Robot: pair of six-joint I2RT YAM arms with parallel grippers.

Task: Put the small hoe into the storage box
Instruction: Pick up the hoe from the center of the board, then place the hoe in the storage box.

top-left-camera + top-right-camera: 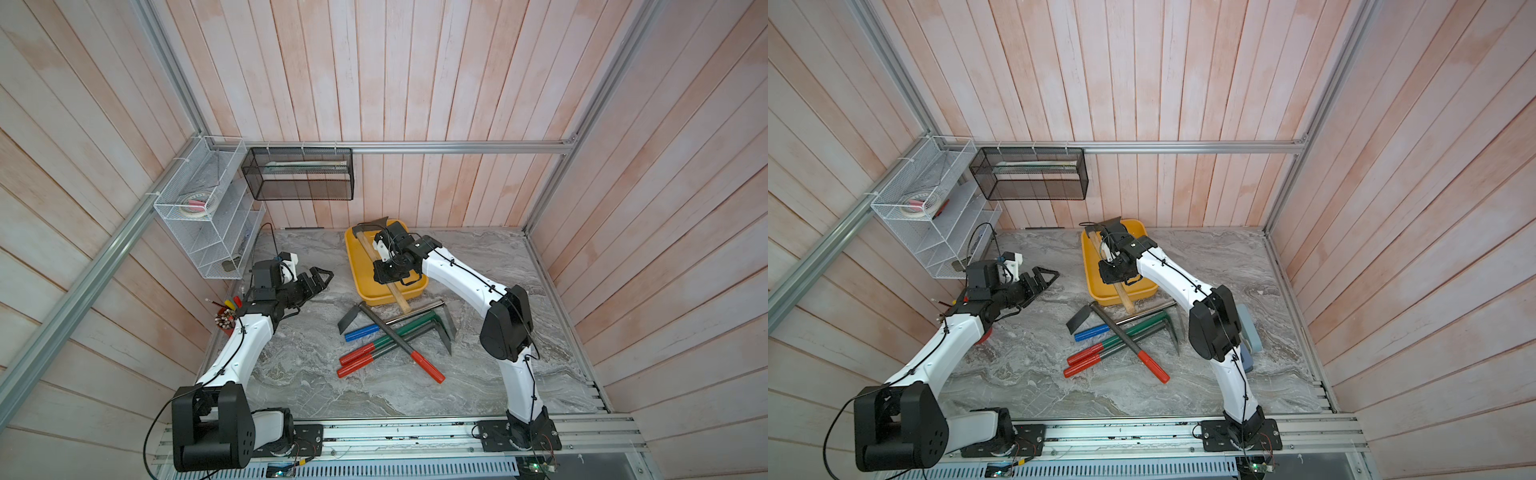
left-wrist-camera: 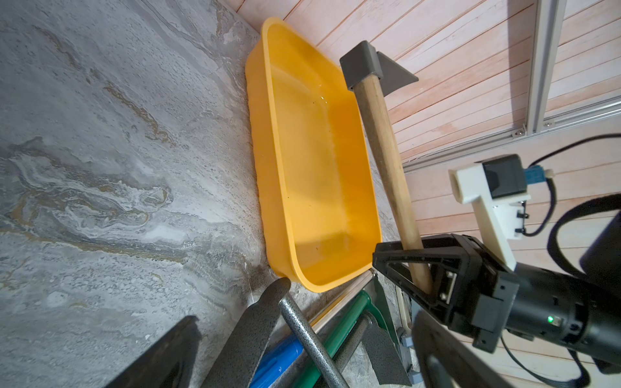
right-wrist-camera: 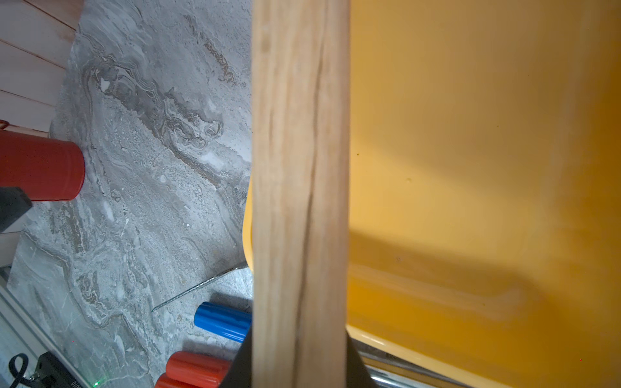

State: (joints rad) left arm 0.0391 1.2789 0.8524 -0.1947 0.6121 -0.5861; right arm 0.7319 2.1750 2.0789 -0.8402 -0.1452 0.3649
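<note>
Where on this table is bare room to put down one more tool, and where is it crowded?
Bare marble lies in front, between the tool pile and the front rail; also between the open left gripper and the storage box; and behind the right arm, toward the back corner. Crowded: directly before the box, where the pile lies.

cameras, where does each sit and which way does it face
Both top views: high above the base rail, looking down at the table and back wall; both arms show.
Left wrist: on the left arm, facing the storage box; its own dark jaws and the right arm holding the small hoe show.
Right wrist: on the right arm, looking along the hoe's handle into the box; dark jaw tips show.
Shared: box and hoe in all.
</note>
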